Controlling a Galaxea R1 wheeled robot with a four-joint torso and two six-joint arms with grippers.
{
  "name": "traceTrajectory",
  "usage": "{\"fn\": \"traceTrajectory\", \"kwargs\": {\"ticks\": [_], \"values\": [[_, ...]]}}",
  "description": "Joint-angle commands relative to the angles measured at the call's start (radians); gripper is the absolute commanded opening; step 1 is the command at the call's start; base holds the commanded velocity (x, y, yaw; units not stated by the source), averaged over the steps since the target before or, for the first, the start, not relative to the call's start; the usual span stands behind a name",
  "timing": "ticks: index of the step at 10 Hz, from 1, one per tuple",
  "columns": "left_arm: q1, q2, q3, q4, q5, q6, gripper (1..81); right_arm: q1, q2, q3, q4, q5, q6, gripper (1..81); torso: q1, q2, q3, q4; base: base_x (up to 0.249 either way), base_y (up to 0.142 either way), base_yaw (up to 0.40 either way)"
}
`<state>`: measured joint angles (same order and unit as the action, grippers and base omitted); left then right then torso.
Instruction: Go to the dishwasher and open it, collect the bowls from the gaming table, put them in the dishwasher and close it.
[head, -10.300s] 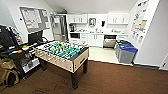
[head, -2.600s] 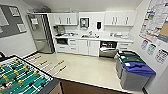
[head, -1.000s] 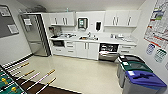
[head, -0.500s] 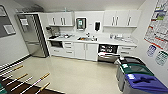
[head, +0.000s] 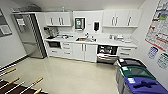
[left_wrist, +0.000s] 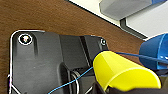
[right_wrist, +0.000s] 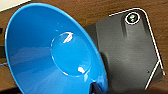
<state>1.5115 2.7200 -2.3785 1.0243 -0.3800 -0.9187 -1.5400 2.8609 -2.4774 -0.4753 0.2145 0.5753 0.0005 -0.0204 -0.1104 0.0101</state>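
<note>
Blue bowl (right_wrist: 52, 57) and yellow bowl (left_wrist: 122, 72) look like light, slick, stiff plastic; grab by the rim. Left claw holds the yellow bowl, right claw the blue one.

The dishwasher (head: 107, 53) stood open under the counter's right end, door dropped, dark racks showing. A yellow bowl (left_wrist: 122, 72) and a blue bowl (right_wrist: 55, 52) were tilted on edge.
</note>
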Motion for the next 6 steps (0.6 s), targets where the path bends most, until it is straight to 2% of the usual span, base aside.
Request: {"fn": "traceTrajectory", "kwargs": {"ticks": [1,5,6], "values": [[-0.033,-0.023,0.007,0.01,0.016,0.0,1.0,0.021,0.004,0.02,-0.037,-0.041,-0.015,1.0,0.0,0.0,0.0,0.0,0.161,-0.091,0.0],[-0.033,-0.023,0.007,0.01,0.016,0.0,1.0,0.02,0.004,0.02,-0.035,-0.041,-0.015,1.0,0.0,0.0,0.0,0.0,0.161,-0.084,0.0],[-0.033,-0.023,0.007,0.01,0.016,0.0,1.0,0.02,0.004,0.02,-0.037,-0.041,-0.015,1.0,0.0,0.0,0.0,0.0,0.162,0.0,0.0]]}}
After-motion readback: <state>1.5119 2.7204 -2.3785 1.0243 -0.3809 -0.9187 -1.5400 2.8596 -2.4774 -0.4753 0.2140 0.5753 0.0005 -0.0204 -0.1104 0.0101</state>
